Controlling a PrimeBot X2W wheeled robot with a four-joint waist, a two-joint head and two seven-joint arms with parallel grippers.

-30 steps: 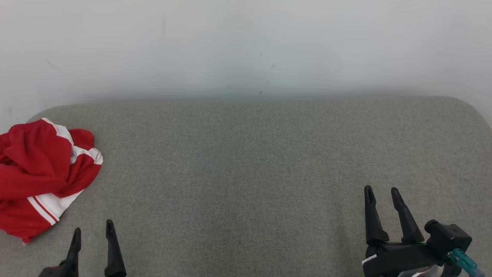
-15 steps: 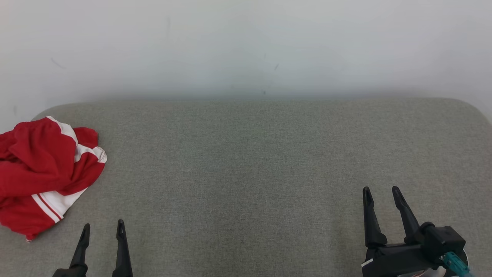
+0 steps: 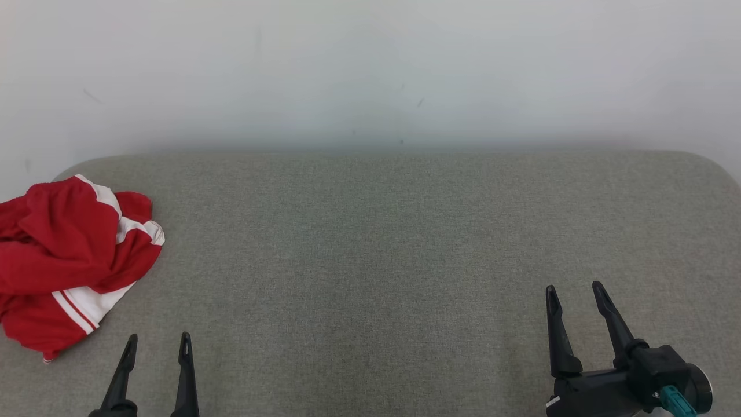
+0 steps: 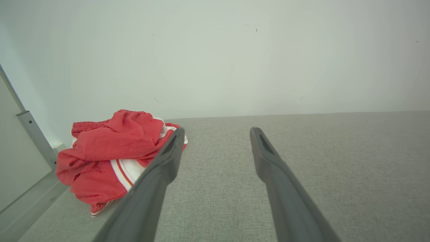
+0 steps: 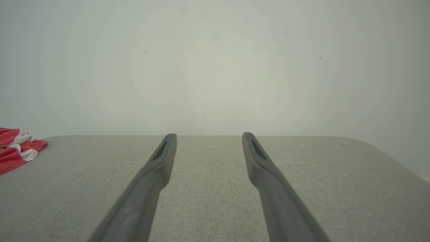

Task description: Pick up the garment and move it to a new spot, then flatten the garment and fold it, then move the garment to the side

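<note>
A crumpled red garment (image 3: pixel 63 260) with white stripes lies bunched at the far left of the grey fabric surface (image 3: pixel 382 249). In the left wrist view the garment (image 4: pixel 111 158) sits ahead and to the left of my fingers. My left gripper (image 3: pixel 157 339) is open at the bottom left, just right of and nearer than the garment, touching nothing. My right gripper (image 3: pixel 573 288) is open at the lower right, far from the garment, with nothing between its fingers. The right wrist view catches the garment (image 5: pixel 16 146) at its left edge.
A pale wall (image 3: pixel 370 69) rises right behind the padded surface. The surface's corners are rounded at the far left and far right. A grey metal rail (image 4: pixel 35 134) stands beyond the garment at the left.
The head camera has shifted slightly, so the whole picture moved right. Both grippers sit about as high in the view as before and the right wrist has turned; the garment lies as before.
</note>
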